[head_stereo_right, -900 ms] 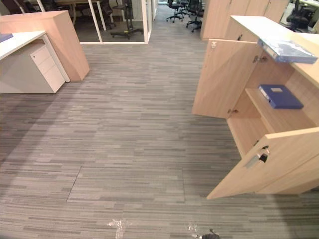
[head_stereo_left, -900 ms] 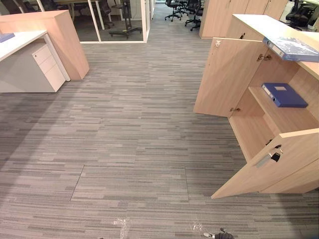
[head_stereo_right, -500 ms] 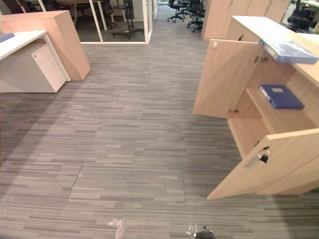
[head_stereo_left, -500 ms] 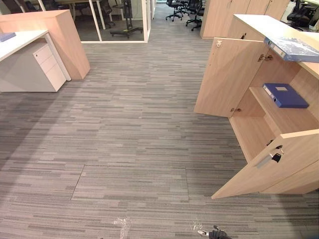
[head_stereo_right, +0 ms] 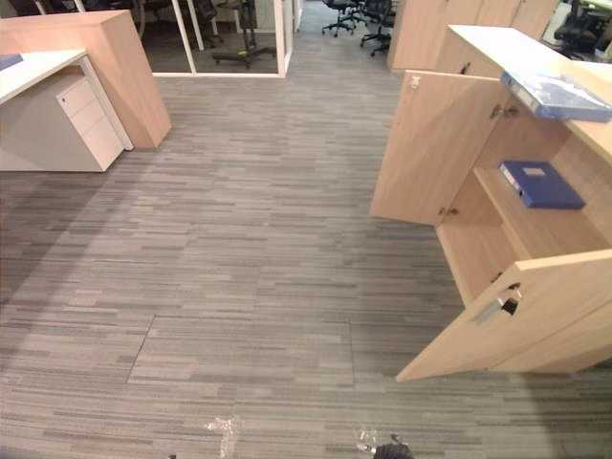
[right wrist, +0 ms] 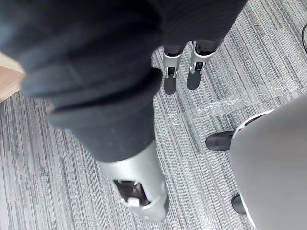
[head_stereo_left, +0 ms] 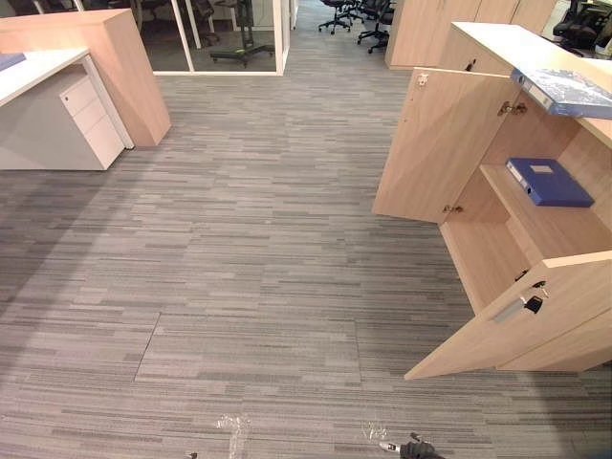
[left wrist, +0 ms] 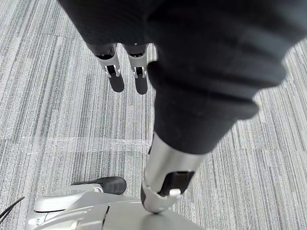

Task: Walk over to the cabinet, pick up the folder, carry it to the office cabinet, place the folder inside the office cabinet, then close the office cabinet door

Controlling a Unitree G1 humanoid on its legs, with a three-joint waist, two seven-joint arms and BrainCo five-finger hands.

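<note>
Grey striped carpet [head_stereo_left: 239, 249] covers the office floor, with strips of clear tape [head_stereo_left: 232, 430] stuck to it at the lower middle of the frame. On the right stands the light-wood office cabinet [head_stereo_left: 483, 258] with both doors swung wide. The far door [head_stereo_left: 435, 143] stands in the upper right and the near door [head_stereo_left: 535, 316] angles out at the lower right. A bunch of keys [head_stereo_left: 529, 302] hangs from the near door's lock, beside its handle [head_stereo_left: 507, 308].

Inside, a blue folder [head_stereo_left: 547, 182] lies flat on the upper shelf; the compartment below it holds nothing. A second folder [head_stereo_left: 564, 91], blue with what looks like a mottled cover, lies on the cabinet's top, one end jutting over the front edge.

In the upper left is a desk with a white tabletop [head_stereo_left: 29, 75], a white drawer pedestal [head_stereo_left: 86, 120] under it and a wooden end panel [head_stereo_left: 120, 67]. A glass partition [head_stereo_left: 234, 38] and office chairs [head_stereo_left: 344, 11] line the top edge.

The left hand [left wrist: 165, 172] points down at the carpet, fingers straight and holding nothing. The right hand [right wrist: 139, 177] does the same. A small dark shape at the bottom edge of the left eye view is probably its fingertips.
</note>
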